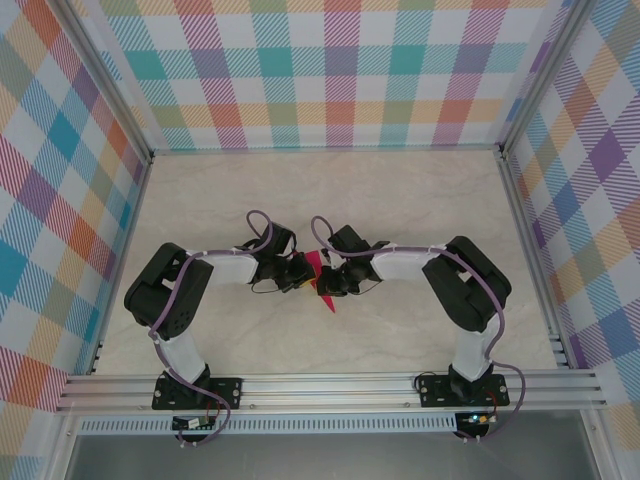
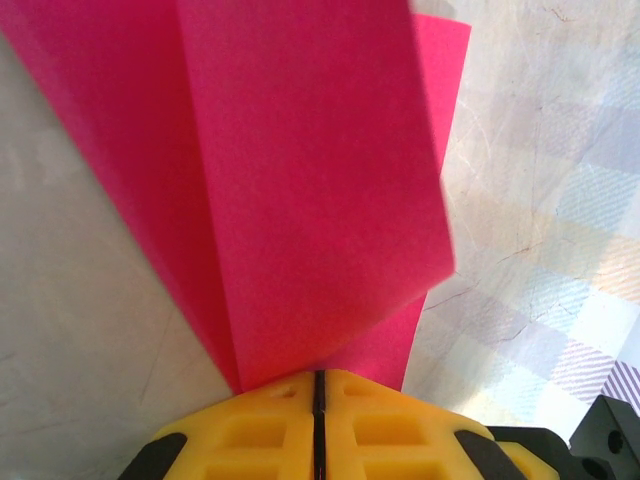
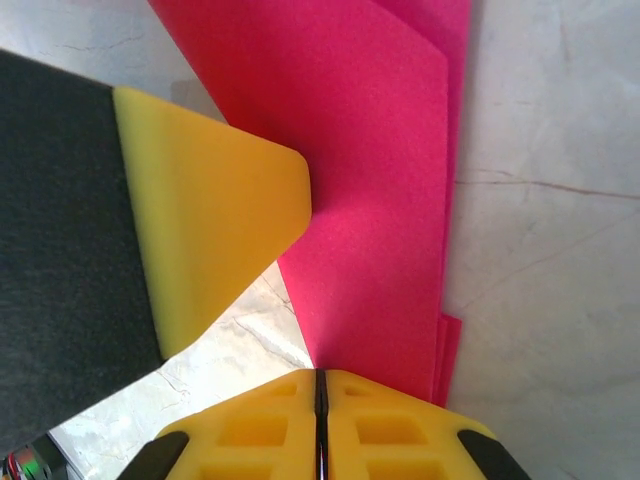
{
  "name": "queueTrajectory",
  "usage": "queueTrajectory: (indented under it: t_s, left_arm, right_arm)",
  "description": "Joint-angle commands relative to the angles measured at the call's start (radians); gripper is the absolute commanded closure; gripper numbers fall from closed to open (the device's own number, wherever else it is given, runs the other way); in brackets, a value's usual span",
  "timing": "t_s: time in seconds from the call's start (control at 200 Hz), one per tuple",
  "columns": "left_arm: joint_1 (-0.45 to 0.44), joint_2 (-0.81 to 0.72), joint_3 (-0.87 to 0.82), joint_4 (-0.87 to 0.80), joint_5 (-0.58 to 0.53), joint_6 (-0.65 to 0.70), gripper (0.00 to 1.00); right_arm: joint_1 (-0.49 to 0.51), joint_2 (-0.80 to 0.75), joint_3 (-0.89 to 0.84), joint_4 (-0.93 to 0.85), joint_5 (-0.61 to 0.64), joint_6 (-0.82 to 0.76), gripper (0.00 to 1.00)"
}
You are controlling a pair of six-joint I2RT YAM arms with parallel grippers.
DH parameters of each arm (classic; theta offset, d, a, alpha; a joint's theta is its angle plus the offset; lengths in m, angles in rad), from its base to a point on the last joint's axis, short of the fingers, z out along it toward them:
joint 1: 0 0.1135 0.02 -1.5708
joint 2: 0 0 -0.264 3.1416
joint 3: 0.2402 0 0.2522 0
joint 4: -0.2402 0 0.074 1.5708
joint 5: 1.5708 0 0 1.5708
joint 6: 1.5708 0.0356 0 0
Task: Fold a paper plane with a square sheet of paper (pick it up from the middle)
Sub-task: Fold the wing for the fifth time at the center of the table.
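Observation:
The paper plane [image 1: 326,293] is a narrow, pointed fold of magenta-pink paper, held up between the two grippers at the table's middle with its tip toward the near edge. My left gripper [image 1: 304,277] comes in from the left and my right gripper [image 1: 332,279] from the right. In the left wrist view the yellow jaws [image 2: 317,376] are shut, with the plane's layered flaps [image 2: 320,180] fanning out of them. In the right wrist view the jaws [image 3: 320,373] are shut on the plane's edge [image 3: 380,180]. A yellow fingertip [image 3: 215,215] of the left gripper touches the paper from the left.
The pale marble-patterned tabletop [image 1: 400,200] spreads around the grippers. Checkered walls [image 1: 330,70] close off the back and both sides. An aluminium rail [image 1: 330,385] carrying the arm bases runs along the near edge.

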State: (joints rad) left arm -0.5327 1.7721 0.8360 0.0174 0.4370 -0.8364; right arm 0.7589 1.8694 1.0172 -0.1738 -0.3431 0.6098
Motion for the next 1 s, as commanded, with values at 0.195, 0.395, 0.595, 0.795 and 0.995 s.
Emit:
queueTrajectory:
  t_s: [0.195, 0.395, 0.595, 0.795, 0.995]
  left_arm:
    - [-0.009, 0.058, 0.047, -0.137, -0.04, 0.137, 0.91]
    - [-0.005, 0.021, 0.108, -0.167, -0.04, 0.259, 0.91]
    - [-0.003, -0.032, 0.123, -0.169, -0.024, 0.309, 0.9]
    - [0.001, -0.008, 0.131, -0.19, -0.038, 0.327, 0.9]
    - [0.005, 0.029, 0.13, -0.203, -0.053, 0.349, 0.9]
  right_arm:
    - [0.003, 0.033, -0.057, -0.057, 0.044, 0.004, 0.92]
    - [-0.001, 0.042, -0.054, -0.1, 0.059, -0.002, 0.93]
    - [-0.006, 0.049, -0.049, -0.102, 0.05, 0.007, 0.93]
    - [-0.006, 0.054, -0.049, -0.103, 0.044, 0.013, 0.93]
    - [-0.006, 0.054, -0.051, -0.106, 0.039, 0.015, 0.93]
